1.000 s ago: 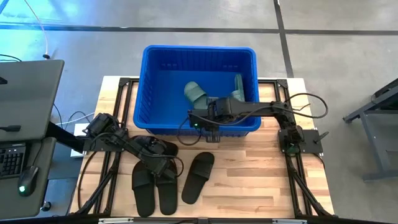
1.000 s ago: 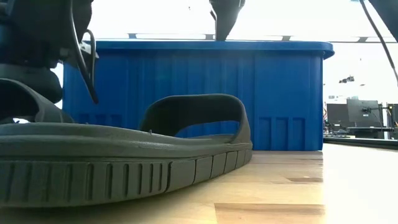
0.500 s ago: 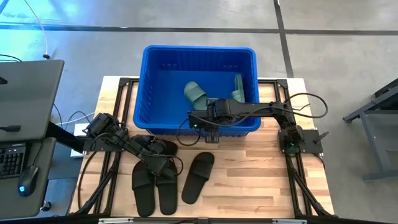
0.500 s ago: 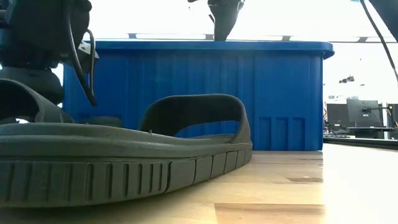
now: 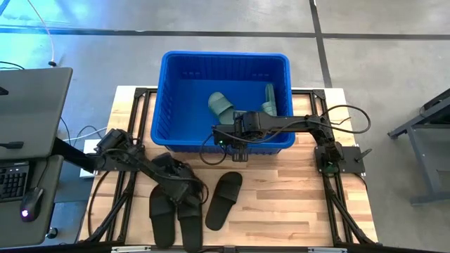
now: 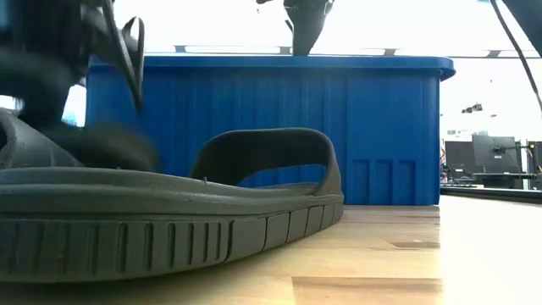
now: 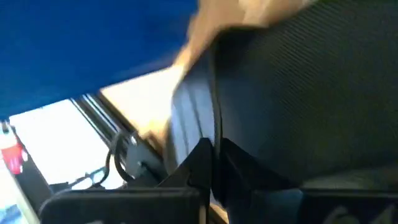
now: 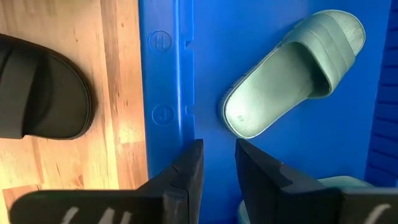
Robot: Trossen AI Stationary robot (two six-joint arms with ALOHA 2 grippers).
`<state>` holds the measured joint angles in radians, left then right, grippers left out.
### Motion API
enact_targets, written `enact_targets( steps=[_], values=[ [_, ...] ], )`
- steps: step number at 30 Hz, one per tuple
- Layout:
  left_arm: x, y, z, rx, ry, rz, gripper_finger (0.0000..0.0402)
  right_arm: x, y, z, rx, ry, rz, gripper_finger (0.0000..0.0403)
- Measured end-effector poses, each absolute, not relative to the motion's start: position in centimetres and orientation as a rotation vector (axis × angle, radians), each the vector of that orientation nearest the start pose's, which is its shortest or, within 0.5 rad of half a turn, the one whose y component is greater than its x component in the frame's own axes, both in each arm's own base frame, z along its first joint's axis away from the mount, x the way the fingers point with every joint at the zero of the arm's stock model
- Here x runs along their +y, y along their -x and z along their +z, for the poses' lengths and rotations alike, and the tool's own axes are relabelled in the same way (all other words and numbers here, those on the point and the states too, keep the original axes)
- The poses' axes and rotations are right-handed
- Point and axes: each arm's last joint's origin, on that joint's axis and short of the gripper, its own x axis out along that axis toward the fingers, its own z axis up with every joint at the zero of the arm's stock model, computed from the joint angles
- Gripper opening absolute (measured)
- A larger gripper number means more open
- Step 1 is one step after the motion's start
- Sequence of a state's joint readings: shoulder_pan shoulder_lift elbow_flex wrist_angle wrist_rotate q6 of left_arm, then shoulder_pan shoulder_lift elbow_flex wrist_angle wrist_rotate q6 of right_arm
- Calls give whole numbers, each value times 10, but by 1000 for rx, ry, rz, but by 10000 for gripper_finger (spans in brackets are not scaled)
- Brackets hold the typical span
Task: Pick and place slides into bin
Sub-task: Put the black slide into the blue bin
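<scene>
The blue bin (image 5: 225,55) stands at the table's far side with two green slides (image 5: 221,104) (image 5: 268,100) lying inside it. Several black slides lie on the wood in front of it: one (image 5: 223,199) alone, two side by side (image 5: 162,214) (image 5: 190,226), and one (image 5: 167,166) under my left arm. My left gripper (image 5: 184,192) is shut on the black slide (image 7: 298,93) at the right of the pair. My right gripper (image 5: 238,144) hangs open above the bin's near wall (image 8: 165,93), touching nothing. My left gripper pinches a thin edge (image 7: 214,134) of the black slide between its two fingers, near the slide's far end. The fingers slant down at it from the table's left. The view is blurred, so I cannot tell whether that edge is strap or sole, or whether the slide is off the table.
In the low view a black slide (image 6: 169,212) lies close to the camera and fills the foreground, with the bin (image 6: 271,127) behind it. Bare wood lies to the right of the slides. A desk with a keyboard stands off the table's left side.
My left gripper has rolled about its wrist, moved a little toward the near edge and risen slightly, taking hold of the black slide. That slide has shifted a little toward the near edge.
</scene>
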<state>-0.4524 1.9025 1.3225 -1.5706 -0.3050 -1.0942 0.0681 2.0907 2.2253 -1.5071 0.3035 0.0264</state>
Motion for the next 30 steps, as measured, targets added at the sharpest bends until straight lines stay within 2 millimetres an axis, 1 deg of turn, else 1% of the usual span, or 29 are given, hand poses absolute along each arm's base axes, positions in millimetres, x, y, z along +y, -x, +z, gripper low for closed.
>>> enact_targets(
  steps=[3, 6, 12, 14, 16, 18, 21, 24, 27, 30],
  values=[
    [-132, -269, 202, 1590, -127, 863, 5, 19, -405, 332, 1338, 236, -227, 84],
    [-142, -270, 213, 1509, -136, 830, 5, 18, -405, 332, 1333, 240, -285, 84],
    [-161, -264, 218, 1484, -172, 774, 3, 17, -396, 334, 1372, 217, -370, 84],
    [-172, -262, 224, 1462, -178, 735, 3, 21, -396, 335, 1361, 202, -361, 84],
    [-183, -261, 233, 1392, -219, 690, 3, 27, -393, 338, 1358, 196, -325, 84],
    [-196, -260, 247, 1275, -291, 636, 2, 33, -391, 341, 1348, 202, -311, 84],
    [-216, -258, 274, 1072, -392, 563, 2, 43, -386, 347, 1324, 193, -308, 84],
    [-230, -254, 298, 940, -517, 484, 1, 55, -378, 357, 1286, 161, -309, 84],
    [-237, -254, 323, 841, -659, 423, 1, 72, -370, 364, 1262, 146, -274, 84],
    [-236, -258, 350, 759, -811, 403, 1, 88, -361, 372, 1231, 141, -253, 84]
  ],
)
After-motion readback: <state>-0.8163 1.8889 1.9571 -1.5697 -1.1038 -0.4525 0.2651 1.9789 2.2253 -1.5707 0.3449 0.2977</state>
